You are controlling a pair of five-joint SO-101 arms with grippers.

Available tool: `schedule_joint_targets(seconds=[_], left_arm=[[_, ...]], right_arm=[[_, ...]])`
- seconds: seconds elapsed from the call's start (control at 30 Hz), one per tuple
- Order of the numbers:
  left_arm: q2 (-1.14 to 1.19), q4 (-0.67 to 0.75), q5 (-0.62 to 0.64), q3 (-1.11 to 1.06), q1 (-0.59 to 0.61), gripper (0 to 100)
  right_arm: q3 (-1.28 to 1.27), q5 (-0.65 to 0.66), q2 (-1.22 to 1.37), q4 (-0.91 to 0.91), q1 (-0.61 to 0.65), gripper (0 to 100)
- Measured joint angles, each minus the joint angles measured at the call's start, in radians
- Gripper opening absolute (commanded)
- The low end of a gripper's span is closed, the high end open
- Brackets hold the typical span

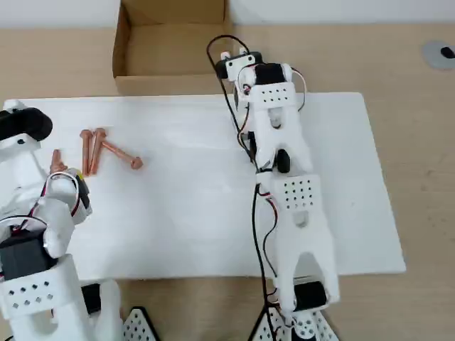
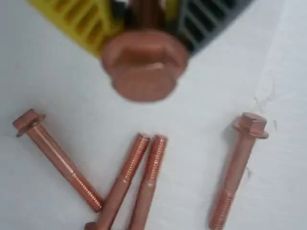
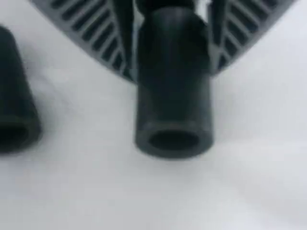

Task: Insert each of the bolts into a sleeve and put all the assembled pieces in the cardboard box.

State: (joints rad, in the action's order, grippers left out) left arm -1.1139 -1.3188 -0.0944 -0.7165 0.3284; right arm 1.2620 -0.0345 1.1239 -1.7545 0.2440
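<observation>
Held bolt; held sleeve, spare sleeve beside

A white sheet lies flat across the middle of a wooden table, with bare wood showing beyond it at 12, 3 and 6 o'clock. At 2 o'clock, well apart from the sheet, a grey disc sits on the table at the view's edge, with a small black piece on it. A pale wall runs along 12 o'clock behind the table.
</observation>
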Motion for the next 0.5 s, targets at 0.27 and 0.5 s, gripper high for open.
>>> schedule_joint_targets(seconds=[0.27, 0.5], left_arm=[[0.000, 0.000, 0.000, 0.000, -0.060, 1], [0.000, 0.003, 0.000, 0.003, -0.143, 1]], right_arm=[[0.258, 0.063, 0.002, -0.020, 0.002, 1.0], [0.345, 0.083, -0.003, -0.020, 0.003, 1.0]])
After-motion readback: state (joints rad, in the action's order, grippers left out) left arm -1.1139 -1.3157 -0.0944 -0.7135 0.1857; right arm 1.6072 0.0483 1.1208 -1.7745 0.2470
